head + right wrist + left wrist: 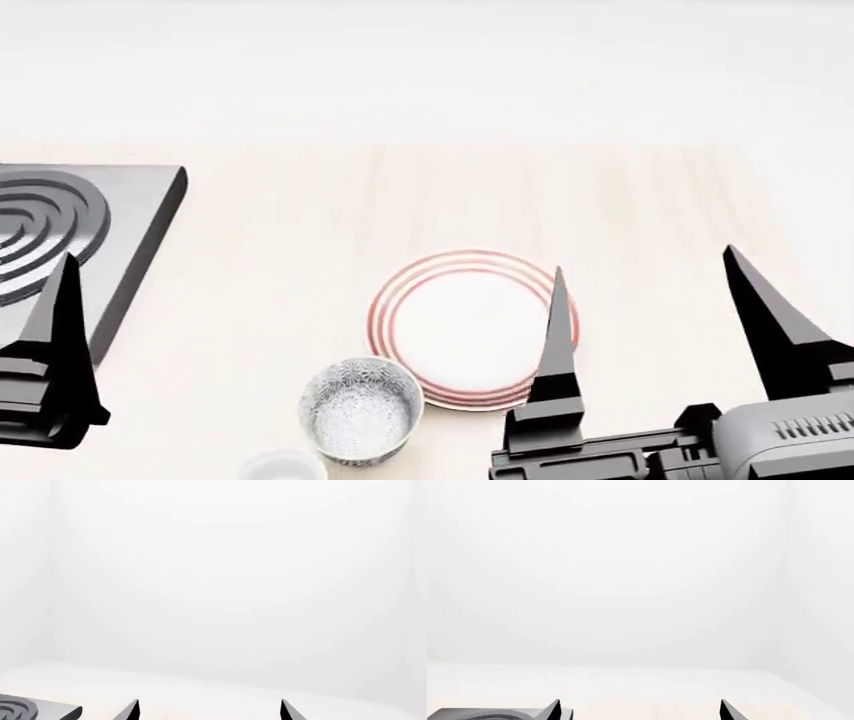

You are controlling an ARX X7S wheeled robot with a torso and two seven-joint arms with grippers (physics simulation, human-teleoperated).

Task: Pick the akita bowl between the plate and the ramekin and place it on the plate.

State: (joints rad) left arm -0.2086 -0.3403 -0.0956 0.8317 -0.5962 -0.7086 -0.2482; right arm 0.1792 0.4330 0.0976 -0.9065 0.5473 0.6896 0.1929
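In the head view the white plate (470, 330) with red rings lies mid-table. The speckled akita bowl (360, 410) stands upright just off its near-left rim. In front of the bowl, at the picture's lower edge, the small white ramekin (283, 467) is partly cut off. My right gripper (643, 260) hovers open over the plate's right side, nothing between its fingers (554, 340). Only one finger (60, 340) of my left gripper (640, 701) shows in the head view, left of the bowl; the left wrist view shows it open and empty. The right wrist view likewise shows the right gripper (209, 701) open.
A dark grey hotplate (80, 220) with concentric rings sits on the pale wooden table (441, 200) at the far left; its edge also shows in both wrist views, hotplate (480, 714) and hotplate (27, 711). White walls stand behind the table.
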